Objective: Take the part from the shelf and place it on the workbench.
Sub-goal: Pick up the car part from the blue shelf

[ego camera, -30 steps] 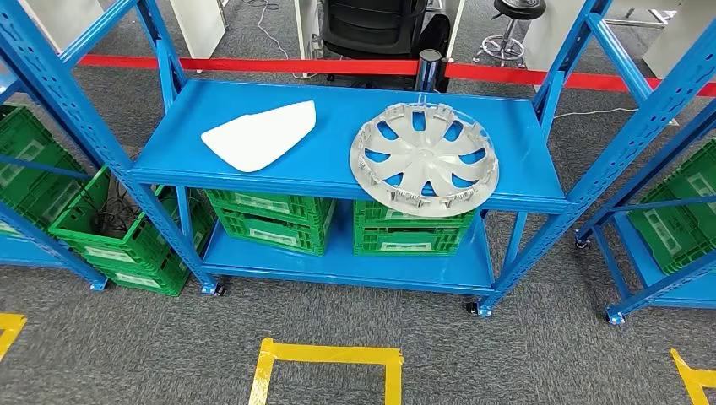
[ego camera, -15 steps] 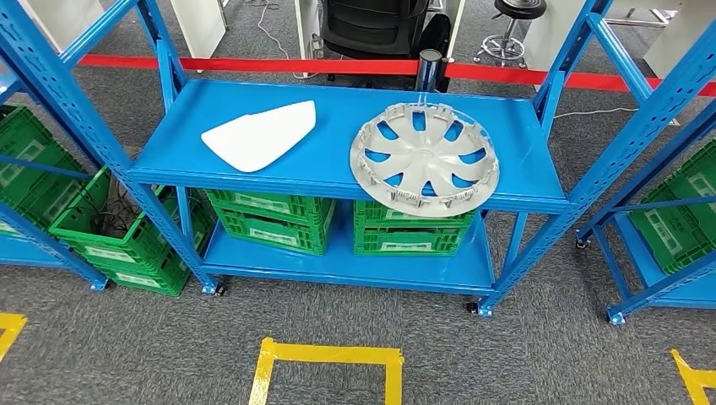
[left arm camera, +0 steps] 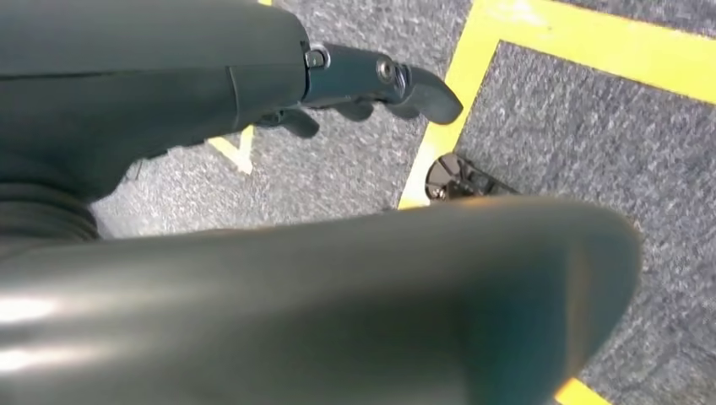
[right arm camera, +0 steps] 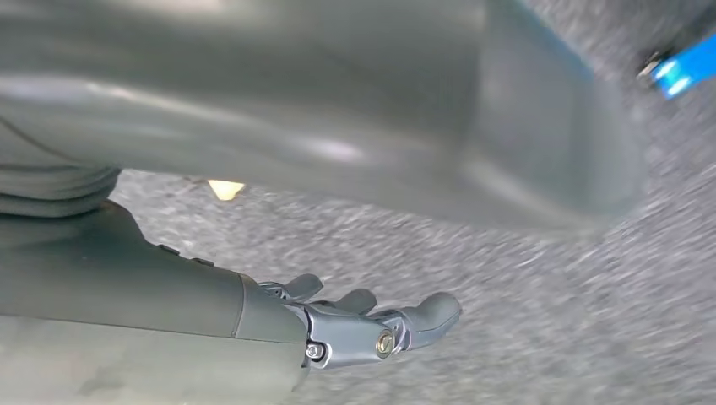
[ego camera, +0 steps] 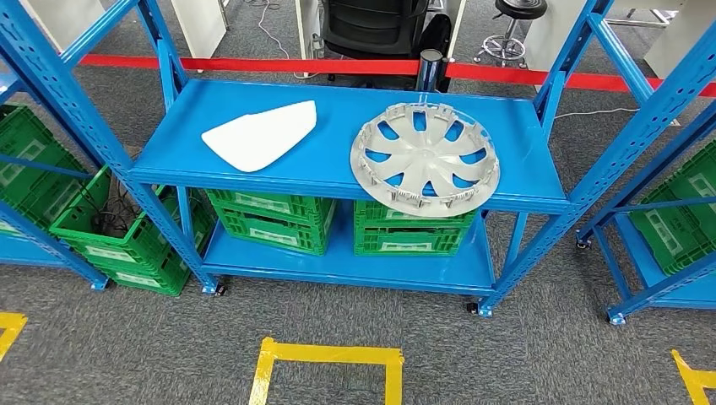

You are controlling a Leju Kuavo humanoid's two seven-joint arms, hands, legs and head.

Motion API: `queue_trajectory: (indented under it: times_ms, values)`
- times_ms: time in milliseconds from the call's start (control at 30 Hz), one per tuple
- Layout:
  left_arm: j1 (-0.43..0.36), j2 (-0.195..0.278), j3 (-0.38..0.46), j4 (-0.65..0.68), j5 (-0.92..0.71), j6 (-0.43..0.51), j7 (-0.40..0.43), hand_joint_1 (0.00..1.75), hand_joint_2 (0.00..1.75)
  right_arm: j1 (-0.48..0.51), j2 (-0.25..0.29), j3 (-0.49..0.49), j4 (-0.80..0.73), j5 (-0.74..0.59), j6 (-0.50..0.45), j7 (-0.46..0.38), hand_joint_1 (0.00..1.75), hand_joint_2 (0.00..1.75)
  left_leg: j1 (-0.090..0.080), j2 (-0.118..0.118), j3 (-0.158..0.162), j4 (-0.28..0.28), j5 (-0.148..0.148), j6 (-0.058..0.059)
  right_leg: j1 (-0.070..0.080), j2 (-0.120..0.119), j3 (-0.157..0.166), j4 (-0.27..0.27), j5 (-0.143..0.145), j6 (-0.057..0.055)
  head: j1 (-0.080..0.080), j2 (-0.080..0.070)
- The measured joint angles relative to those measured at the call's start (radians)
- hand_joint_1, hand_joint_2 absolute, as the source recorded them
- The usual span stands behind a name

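Note:
On the blue shelf's (ego camera: pixel 338 108) upper board lie two parts: a flat white panel (ego camera: pixel 260 134) toward the left and a round silver wheel cover (ego camera: pixel 425 159) toward the right, its rim slightly over the front edge. My left hand (left arm camera: pixel 363 80) hangs above grey carpet in the left wrist view, fingers loosely extended and holding nothing. In the right wrist view my right hand (right arm camera: pixel 371 325) also hangs over the carpet with nothing in it. Both hands are well away from the shelf.
Green crates (ego camera: pixel 268 218) sit on the lower board, with more crates (ego camera: pixel 127 240) in the left rack. Blue uprights (ego camera: pixel 629 139) flank the bay. A yellow tape square (ego camera: pixel 329 354) marks the carpet in front. A red line (ego camera: pixel 253 64) and a black chair (ego camera: pixel 376 25) lie behind.

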Motion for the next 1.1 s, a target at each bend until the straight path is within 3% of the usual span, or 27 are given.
queue_trajectory:
  times_ms: [467,600,1100]
  values:
    - [-0.005,0.002,-0.025,0.011,0.024,-0.029,0.000,0.00,0.00,-0.052,-0.054,0.014,-0.380,0.365,0.011,0.161,0.00,0.00,0.000,0.000,0.000,0.000,0.001,0.000,0.000,0.000,0.000,0.000,0.001,0.000,0.000,0.000]
    - [-0.005,0.005,-0.031,0.013,0.026,-0.039,0.000,0.00,0.00,-0.090,-0.059,0.041,-0.456,0.461,0.043,0.212,0.00,1.75,0.000,-0.002,0.000,0.000,0.001,0.000,0.000,-0.001,0.000,0.000,0.001,0.000,0.000,0.000]
    - [-0.014,0.022,-0.058,0.021,0.028,-0.072,0.023,0.00,0.00,-0.234,-0.060,0.220,-0.667,0.761,0.166,0.388,0.00,1.75,0.000,-0.005,-0.001,0.000,0.002,0.000,0.000,-0.004,0.001,0.001,0.001,0.000,0.000,0.000]
